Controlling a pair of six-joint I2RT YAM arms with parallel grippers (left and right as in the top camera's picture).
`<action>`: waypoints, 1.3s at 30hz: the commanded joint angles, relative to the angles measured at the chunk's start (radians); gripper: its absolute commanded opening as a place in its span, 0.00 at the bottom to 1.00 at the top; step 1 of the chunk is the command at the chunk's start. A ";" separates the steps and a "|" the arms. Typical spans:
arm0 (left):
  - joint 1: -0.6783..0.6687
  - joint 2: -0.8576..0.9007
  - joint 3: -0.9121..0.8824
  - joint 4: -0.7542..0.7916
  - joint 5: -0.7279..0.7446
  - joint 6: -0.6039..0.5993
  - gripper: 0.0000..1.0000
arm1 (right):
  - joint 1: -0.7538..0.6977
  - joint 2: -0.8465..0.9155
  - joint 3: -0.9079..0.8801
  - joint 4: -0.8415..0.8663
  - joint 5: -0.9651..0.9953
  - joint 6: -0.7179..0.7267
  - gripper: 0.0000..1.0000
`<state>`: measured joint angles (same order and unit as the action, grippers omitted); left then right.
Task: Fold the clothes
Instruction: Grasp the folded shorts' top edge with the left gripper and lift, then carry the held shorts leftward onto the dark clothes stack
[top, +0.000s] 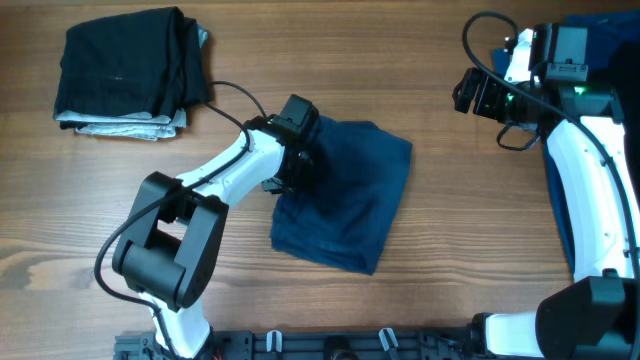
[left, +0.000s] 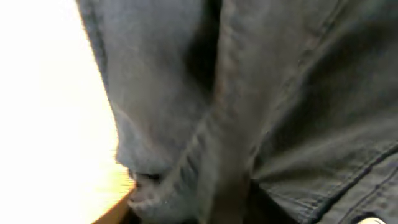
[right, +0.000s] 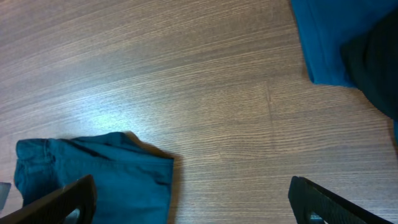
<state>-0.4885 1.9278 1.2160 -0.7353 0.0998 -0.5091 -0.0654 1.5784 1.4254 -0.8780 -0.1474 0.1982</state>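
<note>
The dark navy-blue shorts (top: 345, 195) lie partly folded in the middle of the table. My left gripper (top: 300, 150) is down on their upper left edge. In the left wrist view the navy fabric (left: 249, 106) fills most of the frame and hides the fingers, bunched up close as if pinched. My right gripper (top: 470, 92) hovers at the far right of the table, open and empty (right: 193, 205). A corner of the shorts shows in the right wrist view (right: 106, 168).
A folded stack with a black garment (top: 125, 65) on top and light grey ones (top: 130, 125) beneath sits at the back left. Brighter blue cloth (right: 323, 37) and black cloth (right: 379, 62) lie at the back right. Bare wooden table (top: 470, 220) lies between.
</note>
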 joint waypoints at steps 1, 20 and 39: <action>-0.005 0.019 -0.023 0.003 0.042 0.008 0.04 | 0.000 0.008 -0.007 0.002 0.020 0.012 1.00; 0.096 -0.218 0.113 0.022 -0.060 0.294 0.04 | 0.000 0.008 -0.007 0.002 0.020 0.012 1.00; 0.184 0.105 0.112 0.143 -0.101 0.285 0.57 | 0.000 0.008 -0.007 0.002 0.020 0.012 1.00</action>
<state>-0.3279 1.9839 1.3140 -0.6102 0.0044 -0.2348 -0.0654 1.5784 1.4254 -0.8780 -0.1474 0.1982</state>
